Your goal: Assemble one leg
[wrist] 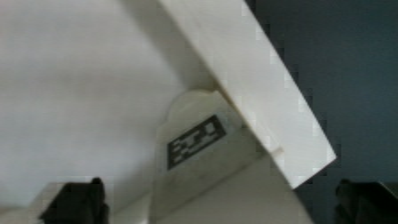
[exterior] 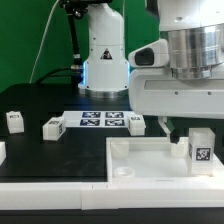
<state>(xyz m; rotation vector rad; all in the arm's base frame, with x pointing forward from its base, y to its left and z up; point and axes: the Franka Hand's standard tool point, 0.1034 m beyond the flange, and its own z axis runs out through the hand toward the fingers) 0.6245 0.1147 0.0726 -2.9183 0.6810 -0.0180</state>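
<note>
A leg [exterior: 200,148], a chunky white block with a black-and-white marker, stands upright on the large white tray-like piece [exterior: 140,152] near its corner at the exterior view's right. The arm's hand [exterior: 185,90] hangs just above and beside this leg. In the wrist view the leg [wrist: 196,140] lies against the tray's raised wall [wrist: 249,80]. My gripper [wrist: 219,205] is open, and its dark fingertips [wrist: 75,202] stand wide on either side of the leg without touching it. Three more legs lie on the black table: [exterior: 14,121], [exterior: 52,128], [exterior: 136,122].
The marker board [exterior: 100,120] lies flat behind the tray, between the loose legs. The robot's base [exterior: 103,60] stands at the back. Another white part [exterior: 2,150] shows at the exterior view's left edge. A round socket [exterior: 124,171] sits in the tray's near corner.
</note>
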